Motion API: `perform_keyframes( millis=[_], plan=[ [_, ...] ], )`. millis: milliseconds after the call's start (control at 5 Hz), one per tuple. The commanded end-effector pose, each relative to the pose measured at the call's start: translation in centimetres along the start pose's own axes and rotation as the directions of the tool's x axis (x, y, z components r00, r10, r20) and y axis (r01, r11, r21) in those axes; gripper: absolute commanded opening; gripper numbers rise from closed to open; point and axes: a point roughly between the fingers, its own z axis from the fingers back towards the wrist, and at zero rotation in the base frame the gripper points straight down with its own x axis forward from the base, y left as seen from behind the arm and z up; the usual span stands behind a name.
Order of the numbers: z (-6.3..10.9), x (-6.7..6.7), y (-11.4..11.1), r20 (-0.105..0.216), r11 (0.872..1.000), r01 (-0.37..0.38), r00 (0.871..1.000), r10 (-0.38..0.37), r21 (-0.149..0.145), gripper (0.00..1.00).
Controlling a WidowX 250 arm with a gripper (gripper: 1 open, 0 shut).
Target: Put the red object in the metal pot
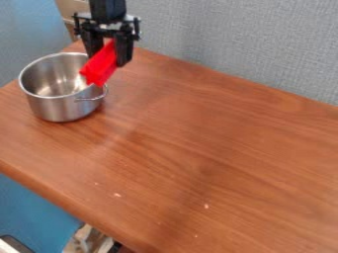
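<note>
The red object (99,65) is a bright red bar, held tilted in my gripper (106,54). The black gripper fingers are shut on its upper part. The bar hangs in the air over the right rim of the metal pot (55,87), its lower end just above the rim. The pot is round, shiny steel, standing on the wooden table at the far left, and looks empty inside. The arm rises out of the top of the view.
The wooden table (199,148) runs from the pot to the right edge. A grey-blue wall (251,40) stands behind it. A beige box-like thing (73,15) sits behind the pot at the top left. The table's front edge drops off at the lower left.
</note>
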Motion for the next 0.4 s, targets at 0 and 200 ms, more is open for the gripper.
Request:
perform_keyframes(
  millis=[0,200],
  plan=[
    [4.3,0.0,1.5,0.117,0.999,-0.025,0.993,0.022,0.024,0.0],
    [4.5,-0.1,2.5,0.124,0.998,-0.061,0.991,0.058,0.022,0.0]
  ],
)
